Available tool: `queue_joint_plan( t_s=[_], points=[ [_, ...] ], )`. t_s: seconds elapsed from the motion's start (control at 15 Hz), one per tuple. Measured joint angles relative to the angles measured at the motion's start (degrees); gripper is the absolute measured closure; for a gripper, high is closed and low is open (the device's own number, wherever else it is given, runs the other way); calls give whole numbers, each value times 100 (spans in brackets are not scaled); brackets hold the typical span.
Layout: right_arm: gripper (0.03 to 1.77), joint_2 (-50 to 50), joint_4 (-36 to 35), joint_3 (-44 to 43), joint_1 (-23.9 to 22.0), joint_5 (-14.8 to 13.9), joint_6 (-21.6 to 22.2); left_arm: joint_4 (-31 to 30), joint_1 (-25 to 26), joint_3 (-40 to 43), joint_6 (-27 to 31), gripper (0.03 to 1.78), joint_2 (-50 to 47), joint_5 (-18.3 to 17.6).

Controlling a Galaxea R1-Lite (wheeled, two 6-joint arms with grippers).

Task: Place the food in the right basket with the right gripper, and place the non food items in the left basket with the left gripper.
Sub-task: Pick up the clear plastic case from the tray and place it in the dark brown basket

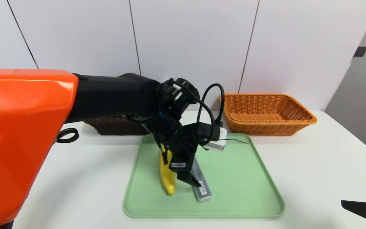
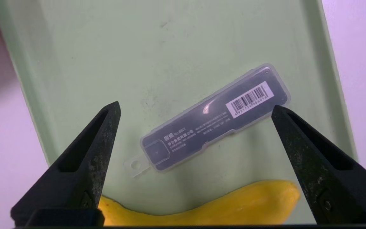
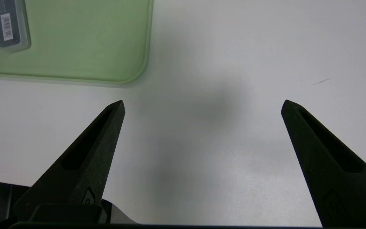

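Observation:
The food, a yellow banana (image 1: 167,178), lies on the green tray (image 1: 240,178) beside a slim grey case with a barcode (image 1: 202,190), one of the non food items. My left gripper (image 1: 191,181) hangs open just above them. In the left wrist view its fingers straddle the case (image 2: 214,117) lengthwise without touching it, and the banana (image 2: 218,206) lies close by. The right gripper (image 1: 364,208) stands open low over bare table at the near right, off the tray. The right basket (image 1: 267,113) is orange and looks empty. The left basket (image 1: 116,125) is mostly hidden behind my left arm.
The tray (image 3: 91,47) sits mid-table with its right half bare. Both baskets stand along the back wall. White table (image 1: 313,165) stretches bare to the right of the tray. My orange left upper arm (image 1: 21,143) fills the near left.

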Motion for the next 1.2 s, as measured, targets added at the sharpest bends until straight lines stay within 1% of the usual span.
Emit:
queue_joint_plan(
  t_s=[0.27, 0.33, 0.47, 0.6, 0.73, 1.2],
  points=[
    [10, -39, -9, 105, -2, -9, 6, 110, -16, -91, 829, 12, 157, 30],
    [10, -41, -9, 113, -2, 0, 4, 254, -17, -155, 1025, 12, 188, 44],
    [10, -39, -9, 129, -2, 9, 9, 734, -16, -358, 1410, 12, 246, 61],
    [10, -39, -12, 149, -2, 11, 11, 868, -17, -425, 1679, 12, 273, 67],
    [10, -38, -20, 182, -2, 11, 22, 868, -17, -444, 1780, 12, 288, 94],
    [10, -39, -15, 317, -2, 13, 50, 805, -55, -458, 1791, 12, 488, 100]
  ],
)
